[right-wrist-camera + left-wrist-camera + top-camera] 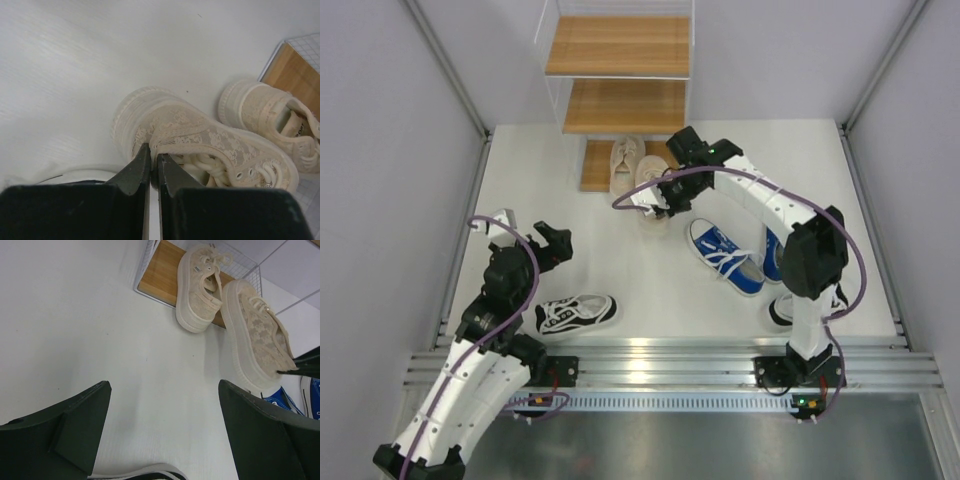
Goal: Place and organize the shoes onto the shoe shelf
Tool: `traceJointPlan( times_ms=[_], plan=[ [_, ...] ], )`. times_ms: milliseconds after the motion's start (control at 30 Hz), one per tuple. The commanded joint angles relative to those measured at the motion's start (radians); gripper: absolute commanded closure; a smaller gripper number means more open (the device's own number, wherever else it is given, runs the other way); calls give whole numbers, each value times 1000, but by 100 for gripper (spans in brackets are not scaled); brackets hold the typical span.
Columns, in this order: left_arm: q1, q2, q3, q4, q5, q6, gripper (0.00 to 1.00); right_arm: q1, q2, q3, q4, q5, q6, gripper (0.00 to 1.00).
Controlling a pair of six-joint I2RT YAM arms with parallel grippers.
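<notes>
Right jaws pinch sneaker, left jaws wide

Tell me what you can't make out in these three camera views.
- Second patterned shoe: top view, mostly behind the right arm.
- One blue shoe: top view, part-covered by that arm.
- Shelf: top view, upper part cut off by the edge.
- Right gripper, its hold on the beige shoe: top view, hidden under the wrist.

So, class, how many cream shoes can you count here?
2. The first cream shoe rests on the shoe shelf's lowest board; the second cream shoe hangs in the air beside it, collar pinched by the right gripper. None looks hidden.
</notes>
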Motion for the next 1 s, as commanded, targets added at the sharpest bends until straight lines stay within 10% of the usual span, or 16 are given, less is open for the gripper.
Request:
traceJointPlan(
  times_ms=[0, 967],
  plan=[
    [5, -10, -3, 9, -20, -8, 6, -9, 43, 130, 152, 50, 41, 100],
    [5, 22, -3, 9, -30, -2, 6, -90, 275, 271, 361, 179, 45, 100]
  ],
)
